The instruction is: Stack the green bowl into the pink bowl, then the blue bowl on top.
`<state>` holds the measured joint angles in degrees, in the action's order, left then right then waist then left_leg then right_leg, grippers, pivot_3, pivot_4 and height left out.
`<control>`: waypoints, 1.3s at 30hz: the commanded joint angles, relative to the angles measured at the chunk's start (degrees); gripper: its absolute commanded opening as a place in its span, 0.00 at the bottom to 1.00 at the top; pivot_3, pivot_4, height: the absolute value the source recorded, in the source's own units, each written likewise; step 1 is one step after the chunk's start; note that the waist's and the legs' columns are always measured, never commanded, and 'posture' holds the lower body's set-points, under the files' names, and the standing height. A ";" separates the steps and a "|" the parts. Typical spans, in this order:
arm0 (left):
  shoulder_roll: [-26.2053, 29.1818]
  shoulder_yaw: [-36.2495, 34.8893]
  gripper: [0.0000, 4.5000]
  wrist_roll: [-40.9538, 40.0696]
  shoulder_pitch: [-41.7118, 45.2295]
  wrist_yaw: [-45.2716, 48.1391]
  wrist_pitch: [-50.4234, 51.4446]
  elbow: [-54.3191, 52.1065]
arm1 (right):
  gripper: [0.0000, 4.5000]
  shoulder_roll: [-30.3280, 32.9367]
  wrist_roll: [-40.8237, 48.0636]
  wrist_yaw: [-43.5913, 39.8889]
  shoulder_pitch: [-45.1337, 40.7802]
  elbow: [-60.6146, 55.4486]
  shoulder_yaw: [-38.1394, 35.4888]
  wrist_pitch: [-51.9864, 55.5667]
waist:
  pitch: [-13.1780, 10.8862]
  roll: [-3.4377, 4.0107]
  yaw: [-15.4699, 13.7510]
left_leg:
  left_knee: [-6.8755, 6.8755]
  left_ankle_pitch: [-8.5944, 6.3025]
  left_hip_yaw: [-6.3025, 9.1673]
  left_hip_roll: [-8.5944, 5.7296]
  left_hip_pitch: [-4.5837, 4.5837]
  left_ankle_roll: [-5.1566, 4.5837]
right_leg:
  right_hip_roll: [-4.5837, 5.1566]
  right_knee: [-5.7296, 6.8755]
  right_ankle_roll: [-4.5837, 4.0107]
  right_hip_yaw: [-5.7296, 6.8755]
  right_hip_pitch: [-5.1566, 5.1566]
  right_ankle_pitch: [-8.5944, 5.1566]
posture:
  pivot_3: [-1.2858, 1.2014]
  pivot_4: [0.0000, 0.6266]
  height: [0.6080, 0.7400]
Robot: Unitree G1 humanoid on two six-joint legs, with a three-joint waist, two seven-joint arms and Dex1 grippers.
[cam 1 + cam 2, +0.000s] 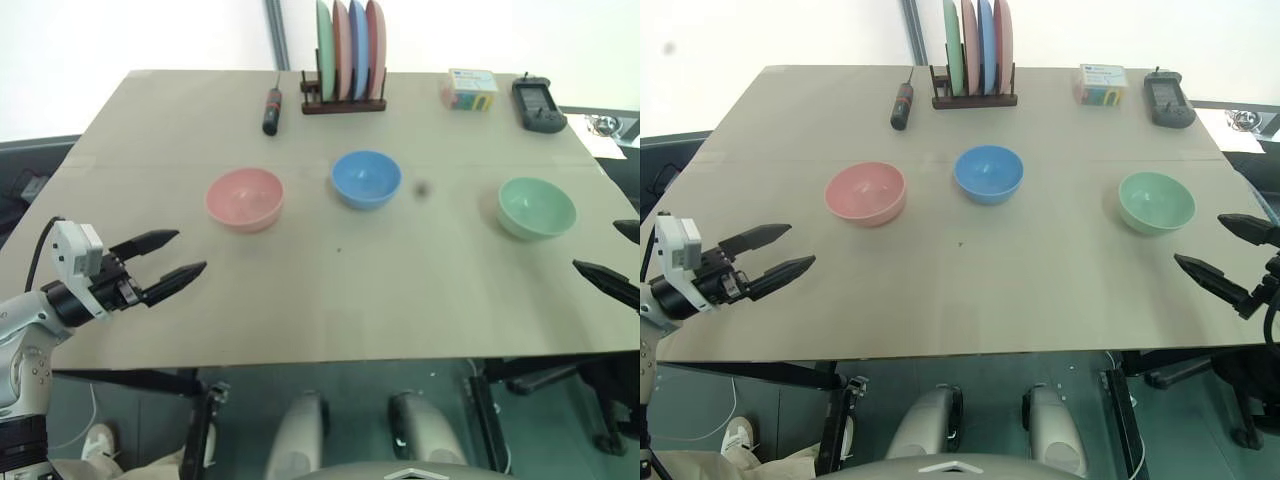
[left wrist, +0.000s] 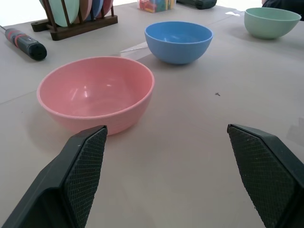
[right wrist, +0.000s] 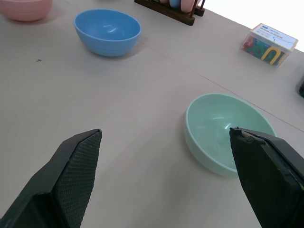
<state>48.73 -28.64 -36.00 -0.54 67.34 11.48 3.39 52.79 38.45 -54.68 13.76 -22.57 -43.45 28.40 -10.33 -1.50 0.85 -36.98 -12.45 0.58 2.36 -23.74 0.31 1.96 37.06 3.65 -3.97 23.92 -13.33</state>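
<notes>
Three bowls sit in a row across my table [image 1: 420,300], each apart from the others: the pink bowl [image 1: 245,198] on my left, the blue bowl [image 1: 366,178] in the middle, the green bowl [image 1: 537,207] on my right, all upright and empty. Behind them stands one wooden rack [image 1: 343,100] holding four plates on edge, with one screwdriver [image 1: 271,109] to its left, one small box of coloured pieces [image 1: 470,88] and one dark handheld device [image 1: 538,104] to its right. My left gripper [image 1: 172,262] hangs near the pink bowl, jaws spread wide and holding nothing. My right gripper [image 1: 1225,255] waits just beside the green bowl, jaws likewise spread and empty, its arm cut off by the frame edge. The plates overlap, hiding most of each face.
</notes>
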 commanded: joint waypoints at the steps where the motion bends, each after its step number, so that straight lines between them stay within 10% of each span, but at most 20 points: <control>1: 0.98 -0.11 0.96 -0.21 0.82 -1.30 1.42 -3.18 | 1.00 0.80 0.43 0.44 -1.11 -2.19 0.12 0.32 | 0.00 0.00 0.00 | 0.00 0.00 0.00 0.00 0.00 0.00 | 0.00 0.00 0.00 0.00 0.00 0.00 | 0.52 0.24 1.00; 17: 1.47 14.51 0.96 20.36 11.26 -29.99 16.96 -22.41 | 1.00 -5.66 -3.56 3.05 -18.40 -3.53 26.62 -3.37 | -0.01 -0.03 0.07 | -0.10 0.00 0.05 0.00 0.01 0.00 | -0.07 0.04 0.06 -0.02 -0.07 0.04 | 0.52 0.24 1.00; 29: 6.01 45.48 0.96 38.17 36.24 -28.74 41.68 -19.51 | 1.00 -21.54 -15.61 1.31 -38.90 6.96 51.07 -11.63 | -0.09 -0.06 0.02 | -0.13 0.00 0.20 -0.04 -0.16 0.00 | -0.19 0.12 0.08 0.00 0.03 0.32 | 0.52 0.24 1.00; 39: 4.61 47.83 0.11 40.95 38.61 -25.38 37.41 -15.35 | 1.00 -23.91 -17.26 1.69 -39.71 8.55 51.16 -12.88 | -0.09 -0.07 0.05 | -0.23 0.01 0.20 -0.03 -0.15 0.00 | -0.20 0.44 0.07 0.01 0.13 0.31 | 0.52 0.24 1.00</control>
<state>53.36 19.18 3.43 36.71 41.50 50.46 -11.90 28.97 21.01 -53.30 -25.21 -12.75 8.65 16.65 -10.43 -1.56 0.90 -37.24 -12.43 0.78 2.32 -23.87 0.31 1.76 37.56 3.72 -3.97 24.05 -13.02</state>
